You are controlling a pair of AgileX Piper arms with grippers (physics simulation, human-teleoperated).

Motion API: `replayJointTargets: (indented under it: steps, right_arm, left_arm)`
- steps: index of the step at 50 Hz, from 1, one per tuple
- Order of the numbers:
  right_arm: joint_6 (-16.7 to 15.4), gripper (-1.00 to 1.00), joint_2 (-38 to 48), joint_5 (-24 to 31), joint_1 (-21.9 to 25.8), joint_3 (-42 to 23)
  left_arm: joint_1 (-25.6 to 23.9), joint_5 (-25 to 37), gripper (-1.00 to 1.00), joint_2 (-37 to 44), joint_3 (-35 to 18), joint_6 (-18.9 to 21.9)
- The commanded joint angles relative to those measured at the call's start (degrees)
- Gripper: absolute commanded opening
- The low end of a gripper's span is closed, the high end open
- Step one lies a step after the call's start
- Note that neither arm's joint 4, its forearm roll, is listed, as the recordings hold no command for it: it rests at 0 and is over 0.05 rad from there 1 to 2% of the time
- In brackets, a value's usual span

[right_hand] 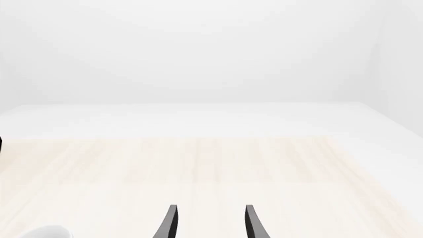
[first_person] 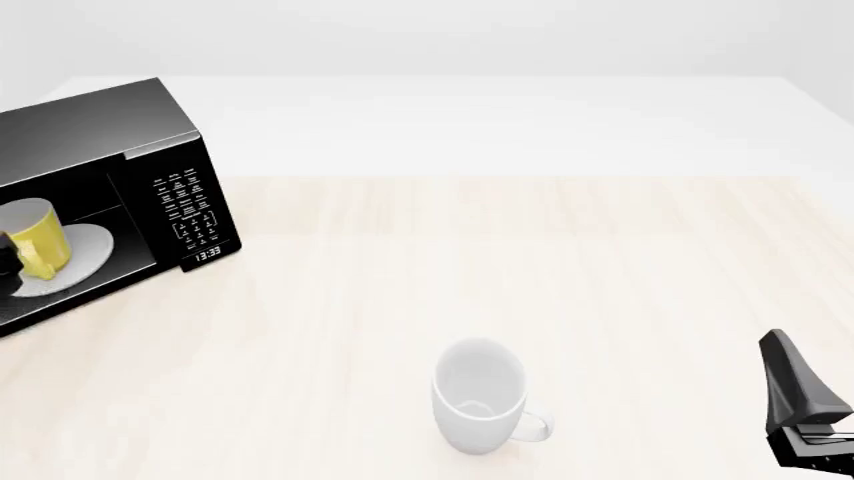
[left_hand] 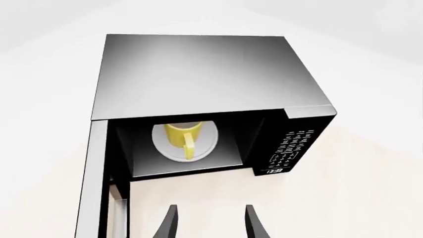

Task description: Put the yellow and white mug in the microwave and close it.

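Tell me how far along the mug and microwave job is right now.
Done: the yellow and white mug sits on the white round plate inside the microwave. In hand: nothing; the left gripper is open and empty in front of the opening, and the right gripper is open too. Left: the microwave door is open and needs closing.

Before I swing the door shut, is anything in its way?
Nothing visible. The mug sits fully inside the microwave on the plate. The left gripper, fingers open and empty, hangs in front of the opening, beside the open door.
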Motion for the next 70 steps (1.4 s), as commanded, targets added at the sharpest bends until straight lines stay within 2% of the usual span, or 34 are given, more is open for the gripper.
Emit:
replayJointTargets:
  steps: [1, 19, 39, 70]
  right_arm:
    - [0.0, 1.00, 0.0, 0.0, 0.0, 0.0]
    - [0.0, 1.00, 0.0, 0.0, 0.0, 0.0]
    - [0.0, 1.00, 0.0, 0.0, 0.0, 0.0]
    - [0.0, 1.00, 0.0, 0.0, 0.0, 0.0]
  left_arm:
    - [-0.1, 5.3, 1.00, -4.9, -2.1, 0.2]
    - [1.2, 12.0, 1.00, -10.2, -6.0, 0.3]
    - [6.2, 16.8, 1.00, -13.5, -8.9, -0.2]
    - [16.7, 16.5, 1.00, -12.1, -10.5, -1.1]
